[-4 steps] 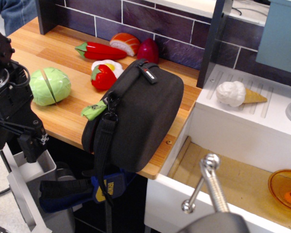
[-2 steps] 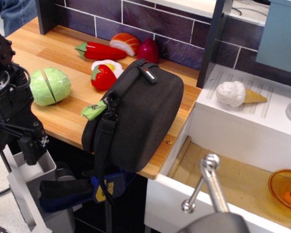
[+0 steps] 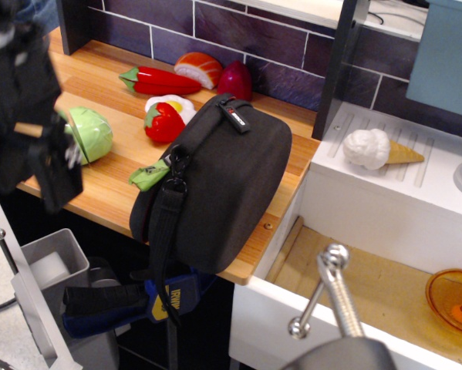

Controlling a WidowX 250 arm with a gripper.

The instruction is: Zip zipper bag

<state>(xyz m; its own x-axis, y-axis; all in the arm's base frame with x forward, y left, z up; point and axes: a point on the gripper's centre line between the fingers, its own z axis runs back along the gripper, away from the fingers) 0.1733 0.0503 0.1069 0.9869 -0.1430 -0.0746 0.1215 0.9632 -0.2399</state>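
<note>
Down low and close to us is a shiny metal faucet at a white sink, and it has no part in this job. To its left a blue and black clamp [image 3: 138,299] sits under the table [image 3: 99,189] edge, just below the bag. The bag [image 3: 219,181] is the thing to zip. It is big, black and rounded, and it stands tipped on the front edge of the table, with its lower part hanging a little past the edge. Its long side runs from low near the clamp up to the small handle [image 3: 234,113] with the red and white tag at the top. The strap [image 3: 163,239] hangs down its left side, and the zipper runs along that left edge, the side that faces the arm. The claw [image 3: 55,166] is at the far left of the picture, dark and blurry. I cannot tell how wide it stands, and I cannot see anything in it. It is well apart from the bag and touches nothing on it. So the bag lies to the right of the claw, at about the same height, and I think the claw must go right to reach the zipper. Between them, a bit farther back, sits a green cabbage [image 3: 90,134]. A little green cloth pull on the zipper pokes out beside the bag's left edge. Farther back lie red peppers [image 3: 157,80] and other toy food, near the purple wall.
</note>
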